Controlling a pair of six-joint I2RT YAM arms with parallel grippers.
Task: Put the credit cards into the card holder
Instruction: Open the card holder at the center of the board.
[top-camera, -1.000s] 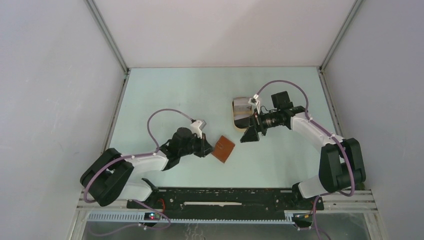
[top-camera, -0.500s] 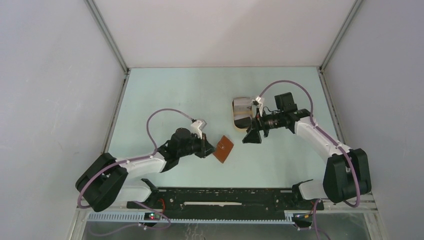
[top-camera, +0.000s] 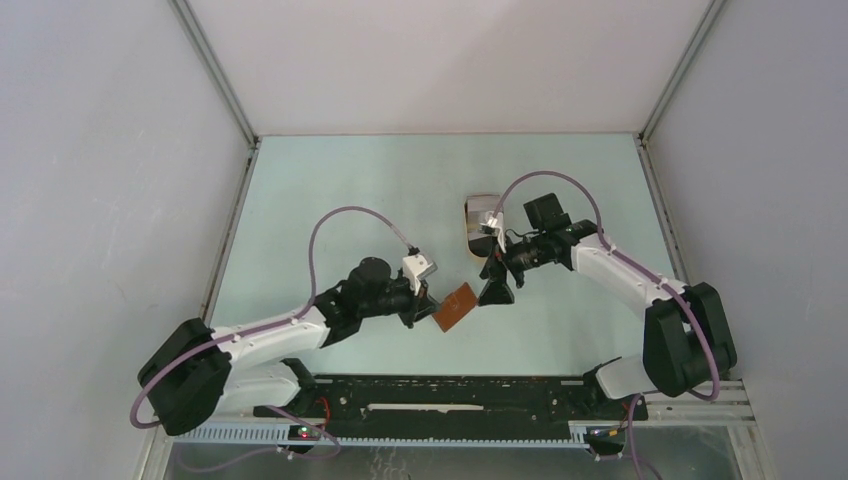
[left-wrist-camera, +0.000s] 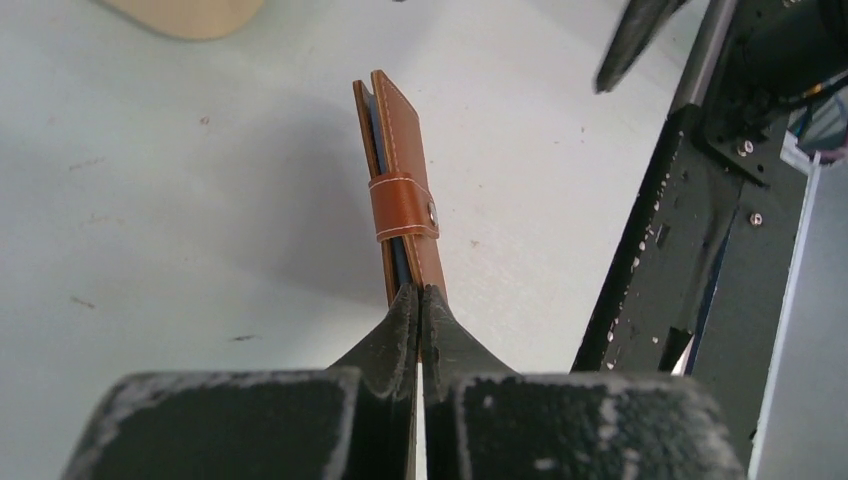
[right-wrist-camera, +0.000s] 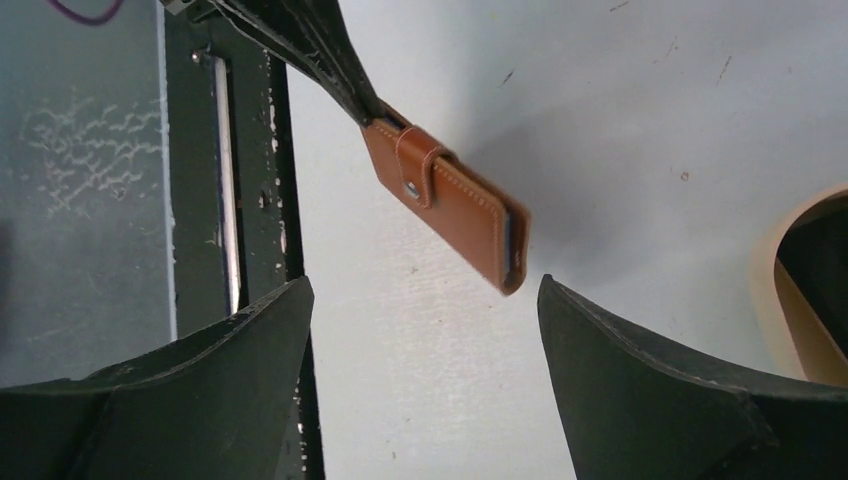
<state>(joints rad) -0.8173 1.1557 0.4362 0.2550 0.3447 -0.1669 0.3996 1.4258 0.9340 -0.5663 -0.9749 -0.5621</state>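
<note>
White-stitched reddish-brown card holder (left-wrist-camera: 405, 205), pale-green table (left-wrist-camera: 150, 200)

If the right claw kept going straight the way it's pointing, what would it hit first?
Most likely the card holder, whose free end lies straight ahead between the open fingers of the right gripper; the left gripper pinches its other end. The gap to it is hard to judge.

No legible text anywhere; card holder (left-wrist-camera: 405, 205) shows no brand.
</note>
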